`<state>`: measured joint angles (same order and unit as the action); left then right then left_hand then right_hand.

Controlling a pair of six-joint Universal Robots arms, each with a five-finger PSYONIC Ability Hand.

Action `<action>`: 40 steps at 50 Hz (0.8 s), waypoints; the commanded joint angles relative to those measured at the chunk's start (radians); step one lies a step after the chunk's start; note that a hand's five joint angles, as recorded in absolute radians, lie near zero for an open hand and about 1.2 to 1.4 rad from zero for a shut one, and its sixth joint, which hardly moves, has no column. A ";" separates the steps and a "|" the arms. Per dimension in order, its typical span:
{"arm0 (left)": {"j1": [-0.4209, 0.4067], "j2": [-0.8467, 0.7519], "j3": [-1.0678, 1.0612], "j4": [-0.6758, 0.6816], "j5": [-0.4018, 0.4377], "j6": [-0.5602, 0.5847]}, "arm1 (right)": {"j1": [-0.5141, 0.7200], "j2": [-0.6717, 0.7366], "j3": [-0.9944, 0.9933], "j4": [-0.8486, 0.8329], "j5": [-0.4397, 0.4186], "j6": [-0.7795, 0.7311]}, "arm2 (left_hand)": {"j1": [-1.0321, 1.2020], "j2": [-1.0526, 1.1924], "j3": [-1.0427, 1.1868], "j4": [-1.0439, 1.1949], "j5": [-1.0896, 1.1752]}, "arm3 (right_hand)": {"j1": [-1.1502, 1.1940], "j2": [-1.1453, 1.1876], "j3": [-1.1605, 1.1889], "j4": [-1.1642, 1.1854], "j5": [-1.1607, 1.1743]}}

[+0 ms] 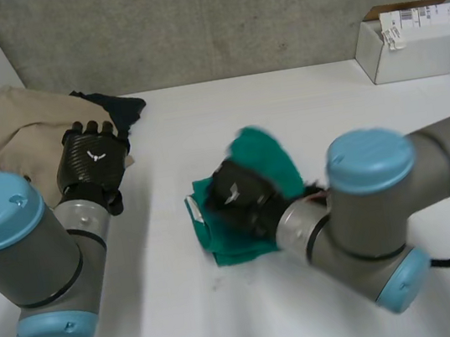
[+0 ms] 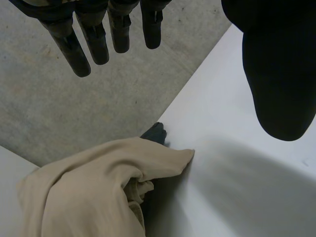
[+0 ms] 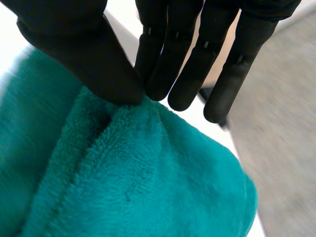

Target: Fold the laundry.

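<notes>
A green towel (image 1: 270, 155) lies near the middle of the white table (image 1: 231, 320), partly folded, with one part lifted. My right hand (image 1: 242, 200) is on it and pinches a raised edge of the green towel (image 3: 123, 177) between thumb (image 3: 94, 59) and fingers (image 3: 163, 74). My left hand (image 1: 92, 159) hovers at the table's left side, fingers (image 2: 94, 44) straight and holding nothing, just short of a pile of a beige garment (image 1: 19, 123) and a dark garment (image 1: 119, 108). The beige garment (image 2: 94, 187) lies below that hand's fingertips.
A white cardboard box (image 1: 410, 43) stands at the table's far right corner. A grey concrete wall (image 1: 203, 19) runs behind the table. Bare tabletop lies in front of the towel and between the two arms.
</notes>
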<state>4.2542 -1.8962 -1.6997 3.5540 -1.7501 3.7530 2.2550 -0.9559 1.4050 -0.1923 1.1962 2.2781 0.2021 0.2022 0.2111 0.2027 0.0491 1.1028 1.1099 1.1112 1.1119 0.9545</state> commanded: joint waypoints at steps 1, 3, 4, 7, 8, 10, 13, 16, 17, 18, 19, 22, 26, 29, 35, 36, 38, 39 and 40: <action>-0.004 -0.001 0.005 -0.001 -0.002 -0.045 | 0.006 0.026 -0.024 -0.006 -0.015 0.053 | -0.028 -0.028 -0.037 -0.028 -0.049 | -0.928 -0.935 -0.937 -0.937 -0.955; -0.008 -0.003 0.014 -0.001 0.000 -0.056 | -0.023 0.006 -0.018 -0.004 -0.001 0.128 | -0.028 -0.028 -0.037 -0.028 -0.049 | -0.928 -0.935 -0.937 -0.937 -0.955; -0.014 -0.003 0.026 -0.001 0.000 -0.065 | -0.073 -0.021 -0.008 -0.006 0.005 0.230 | -0.028 -0.028 -0.037 -0.028 -0.049 | -0.928 -0.935 -0.937 -0.937 -0.955; -0.040 -0.009 0.055 -0.001 0.001 -0.081 | -0.167 -0.128 0.024 -0.006 0.008 0.465 | -0.028 -0.028 -0.037 -0.028 -0.049 | -0.928 -0.935 -0.937 -0.937 -0.955; -0.074 -0.017 0.083 -0.001 0.001 -0.093 | -0.186 -0.154 0.034 -0.006 0.011 0.519 | -0.028 -0.028 -0.037 -0.028 -0.049 | -0.928 -0.935 -0.937 -0.937 -0.955; -0.111 -0.026 0.112 -0.001 0.004 -0.107 | -0.222 -0.194 0.038 -0.004 0.025 0.618 | -0.028 -0.028 -0.037 -0.028 -0.049 | -0.928 -0.935 -0.937 -0.937 -0.955; -0.181 -0.082 0.185 -0.003 0.008 -0.140 | -0.290 -0.221 0.034 0.057 0.028 0.741 | -0.028 -0.028 -0.037 -0.028 -0.049 | -0.928 -0.935 -0.937 -0.937 -0.955; -0.258 -0.148 0.279 -0.026 0.017 -0.174 | -0.350 -0.189 0.009 0.158 0.031 0.790 | -0.028 -0.028 -0.037 -0.028 -0.049 | -0.928 -0.935 -0.937 -0.937 -0.955; -0.273 -0.162 0.304 -0.038 0.026 -0.185 | -0.353 -0.175 0.000 0.181 0.031 0.793 | -0.028 -0.028 -0.037 -0.028 -0.049 | -0.928 -0.935 -0.937 -0.937 -0.955; -0.286 -0.179 0.325 -0.050 0.034 -0.196 | -0.357 -0.163 -0.009 0.200 0.034 0.791 | -0.028 -0.028 -0.037 -0.028 -0.049 | -0.928 -0.935 -0.937 -0.937 -0.955; -0.304 -0.216 0.369 -0.078 0.058 -0.228 | -0.359 -0.143 -0.024 0.229 0.048 0.790 | -0.027 -0.027 -0.036 -0.027 -0.048 | -0.928 -0.935 -0.937 -0.937 -0.955; -0.326 -0.280 0.429 -0.119 0.096 -0.277 | -0.358 -0.124 -0.040 0.243 0.091 0.790 | -0.027 -0.027 -0.036 -0.027 -0.048 | -0.928 -0.935 -0.937 -0.937 -0.955; -0.329 -0.375 0.528 -0.188 0.116 -0.326 | -0.358 -0.101 -0.063 0.241 0.152 0.790 | -0.021 -0.021 -0.030 -0.021 -0.042 | -0.928 -0.935 -0.937 -0.937 -0.955; -0.324 -0.443 0.584 -0.237 0.098 -0.331 | -0.358 -0.067 -0.089 0.243 0.163 0.794 | -0.018 -0.018 -0.027 -0.019 -0.039 | -0.928 -0.935 -0.937 -0.937 -0.955; -0.298 -0.489 0.601 -0.308 0.008 -0.326 | -0.345 -0.029 -0.138 0.243 0.163 0.791 | -0.021 -0.021 -0.030 -0.021 -0.042 | -0.928 -0.935 -0.937 -0.937 -0.955; -0.294 -0.491 0.597 -0.316 -0.006 -0.325 | -0.338 -0.024 -0.147 0.244 0.163 0.793 | -0.021 -0.021 -0.030 -0.021 -0.042 | -0.928 -0.935 -0.937 -0.937 -0.955; -0.290 -0.489 0.588 -0.331 -0.037 -0.323 | -0.313 -0.008 -0.165 0.249 0.160 0.791 | -0.021 -0.021 -0.030 -0.021 -0.042 | -0.928 -0.935 -0.937 -0.937 -0.955; -0.286 -0.483 0.574 -0.345 -0.063 -0.317 | -0.286 0.009 -0.188 0.255 0.151 0.793 | -0.021 -0.021 -0.030 -0.021 -0.042 | -0.928 -0.935 -0.937 -0.937 -0.955; -0.283 -0.478 0.566 -0.353 -0.074 -0.312 | -0.273 0.019 -0.199 0.260 0.142 0.793 | -0.024 -0.024 -0.033 -0.024 -0.045 | -0.928 -0.935 -0.937 -0.937 -0.955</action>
<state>3.9509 -2.3850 -1.0962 3.2484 -1.7322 3.4230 1.9172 -0.9826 1.2663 0.0543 1.3623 3.0692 0.2021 0.2022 0.2112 0.2029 0.0491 0.1572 0.1516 0.1524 0.1528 0.0131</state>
